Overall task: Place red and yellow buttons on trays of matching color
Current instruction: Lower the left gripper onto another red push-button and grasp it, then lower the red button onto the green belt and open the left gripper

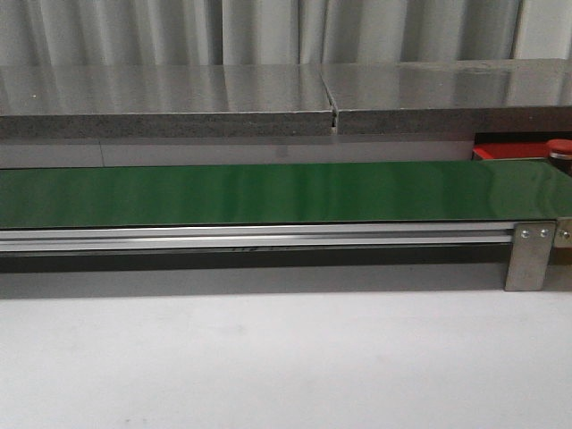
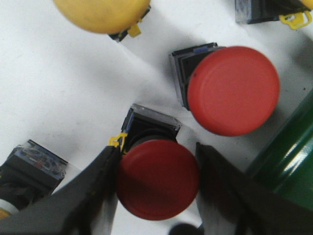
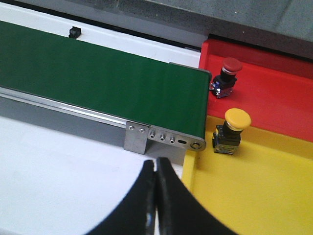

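Straddling a red button on the white table, the left tool sits low with one dark finger on each side of the domed cap; the jaws have just closed on it. A second red button lies on its side just beyond, a yellow button farther off, and two more button bases show at the edges of the left wrist view. The glossy green belt runs close beside this cluster.

At the belt's far end, seen from the right wrist, a red tray already holds a red-capped button standing upright, and the yellow tray next to it holds a yellow-capped one, each near the belt's edge. The right tool hangs above the table near the belt's metal bracket, its fingers pressed together on nothing.

By the look of it, the work is partway through and the step in hand is the pickup of another red button. The left fingers have just closed on the button, and the next move likely calls for a clean lift clear of the neighbouring button before it is set on the belt.
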